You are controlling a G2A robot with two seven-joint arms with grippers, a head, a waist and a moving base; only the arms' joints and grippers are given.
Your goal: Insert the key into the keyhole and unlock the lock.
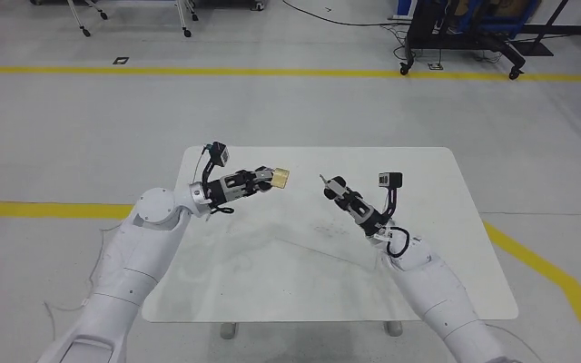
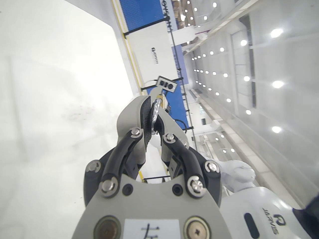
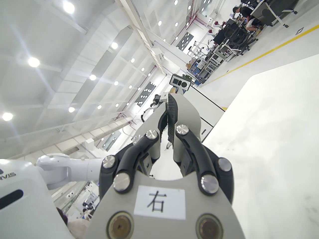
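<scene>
White table (image 1: 436,191) on grey floor (image 1: 91,136) with yellow lines (image 1: 272,71).

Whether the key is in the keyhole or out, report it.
Out. The key in the right gripper is apart from the lock in the left gripper; table shows between.

White table (image 1: 300,272) with rounded corners

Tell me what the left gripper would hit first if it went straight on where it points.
Probably the key in the right gripper: the left gripper, holding the lock, points across the gap at it. Their relative height is unclear, so it might pass by.
</scene>
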